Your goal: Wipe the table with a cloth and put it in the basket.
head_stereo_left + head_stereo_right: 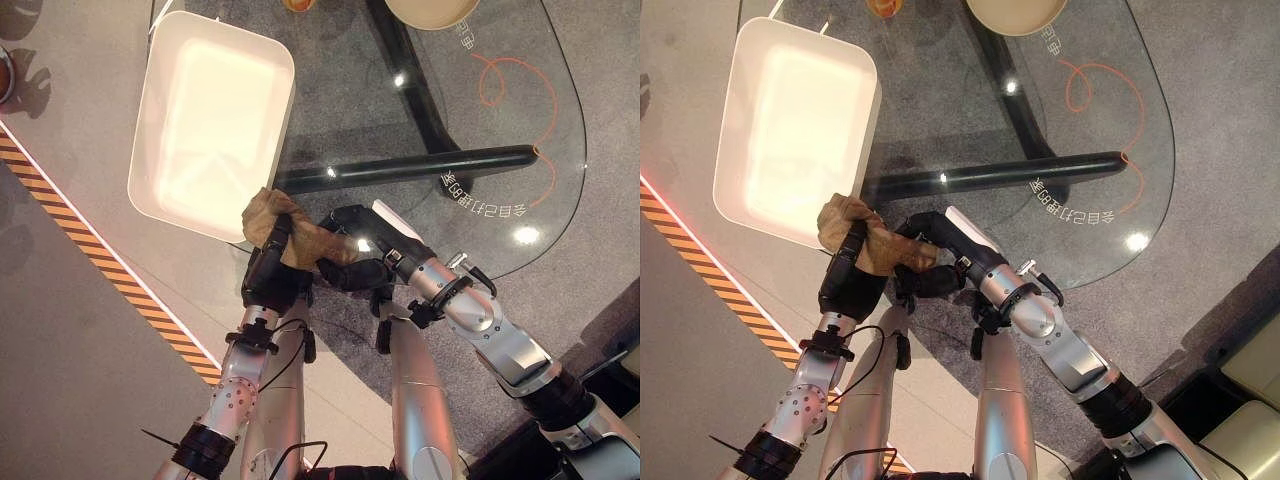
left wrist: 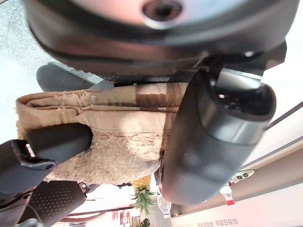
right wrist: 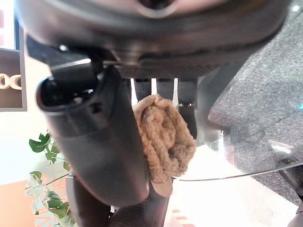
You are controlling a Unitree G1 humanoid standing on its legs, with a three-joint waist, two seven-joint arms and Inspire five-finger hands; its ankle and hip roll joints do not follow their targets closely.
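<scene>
The crumpled tan terry cloth point(image 1: 290, 232) is gripped between the curled left hand point(image 1: 272, 270) and right hand point(image 1: 352, 258) at the glass surface's point(image 1: 480, 130) seven-o'clock edge, a lift toward the white rectangular basket point(image 1: 160, 120) at eleven o'clock being judged next.

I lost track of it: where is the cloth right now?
The tan cloth is held between the left hand and right hand, at the glass table's near edge, beside the white basket.

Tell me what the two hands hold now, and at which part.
Both hold the tan cloth, bunched near the white basket. The left hand grips its left end, and the right hand grips its right end.
</scene>
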